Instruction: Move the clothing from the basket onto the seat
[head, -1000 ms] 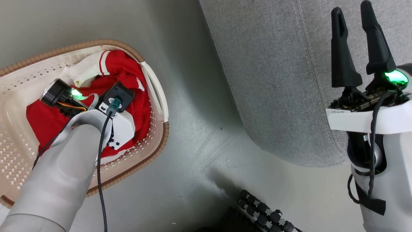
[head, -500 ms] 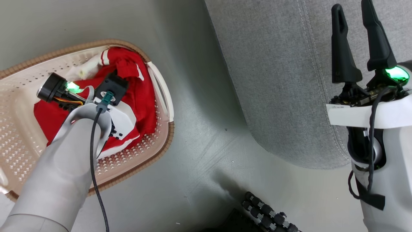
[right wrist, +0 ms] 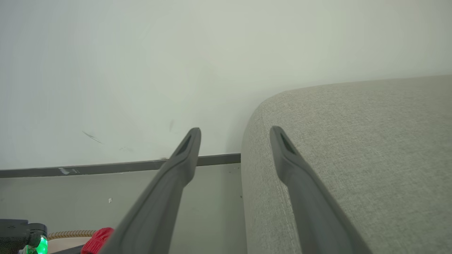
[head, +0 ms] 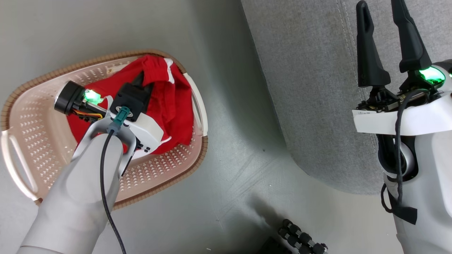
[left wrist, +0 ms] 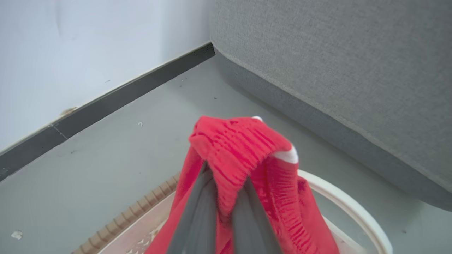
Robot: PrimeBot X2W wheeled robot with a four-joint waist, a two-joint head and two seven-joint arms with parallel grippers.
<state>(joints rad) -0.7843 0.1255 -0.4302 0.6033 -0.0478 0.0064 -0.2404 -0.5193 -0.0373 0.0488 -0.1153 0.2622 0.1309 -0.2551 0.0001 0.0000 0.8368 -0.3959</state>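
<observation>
The one piece of writing is small dark print on the white band behind the right hand [head: 378,7], too small to read. The clothing [left wrist: 240,148] shows plain ribbed red knit with a white patch of trim; lettering on it cannot be made out.

The left hand [left wrist: 224,197] is pressed together, pinching a fold of the clothing, which drapes over its fingertips and hides them. From that fold the red cloth hangs down on both sides of the hand into the basket [head: 42,141] under it, where the rest lies bunched at the end nearer the seat [head: 310,88]. A green light [head: 91,96] glows on the wrist behind the hand, and a black cable [head: 104,183] runs down the pale forearm.

The right hand is spread and holds nothing. Its fingers [right wrist: 183,158] point along the seat's rounded edge, with grey upholstery under the right finger and floor beyond the left one.

Ahead and to the right of the left hand rises the seat's grey side. A bare strip of grey floor [head: 229,158] lies between it and the basket's white handle [left wrist: 339,201]. Ahead and to the left of that hand, a dark skirting [left wrist: 123,95] runs along the foot of a pale wall [right wrist: 176,53]. Near the robot, between the two hands, a black ribbed part [head: 300,236] sits on the floor.
</observation>
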